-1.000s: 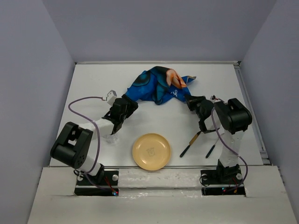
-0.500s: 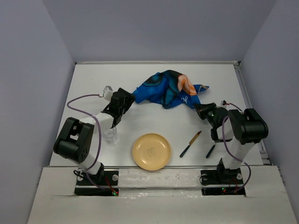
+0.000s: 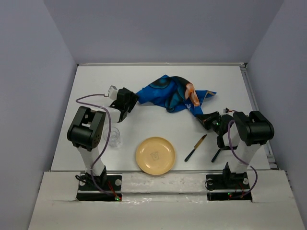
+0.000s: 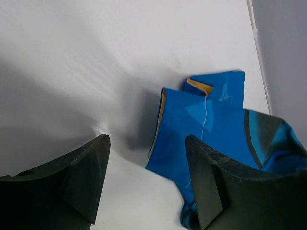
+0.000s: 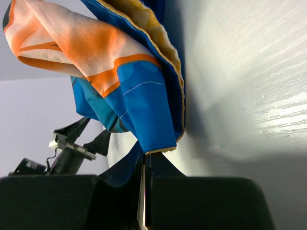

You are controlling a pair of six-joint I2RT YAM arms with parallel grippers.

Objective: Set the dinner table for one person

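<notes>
Two changes vs half a sec ago. The right claw (image 5: 145, 164) has drawn back toward its own base, dragging the near-right corner of the blue cloth (image 3: 165, 93) w/ it, so that corner now runs out to a stretched point. The left arm's elbow has swung up and inward and now stands just left of the glass (image 3: 113, 138). Vs a full sec ago the cloth sits further right and is more spread, less bunched. Plate (image 3: 155, 155), knife (image 3: 195, 147) and glass are in the same spots.

Right claw: pinched tight on the cloth corner, w/ fabric sandwiched btw the fingers in the wrist view. Left claw (image 4: 146, 143): spread wide and gripping nothing. The cloth's left end lies on the table (image 3: 96, 79) just ahead of the fingertips. Can't tell if it touches them.

The table fills the floor of the grey-walled booth, w/ both arms bolted at its near edge. The cloth lies in the far half, right of ctr, apart from the far edge strip and well off the right edge strip (image 3: 248, 96). The yellow plate sits near the middle of the near edge, w/ the glass to its left and the knife to its right. A second dark-handled utensil (image 3: 217, 154) lies beside the knife, partly under the right arm; can't tell what kind. Open room: bare white table shows btw cloth and plate, and across the far-left corner.
</notes>
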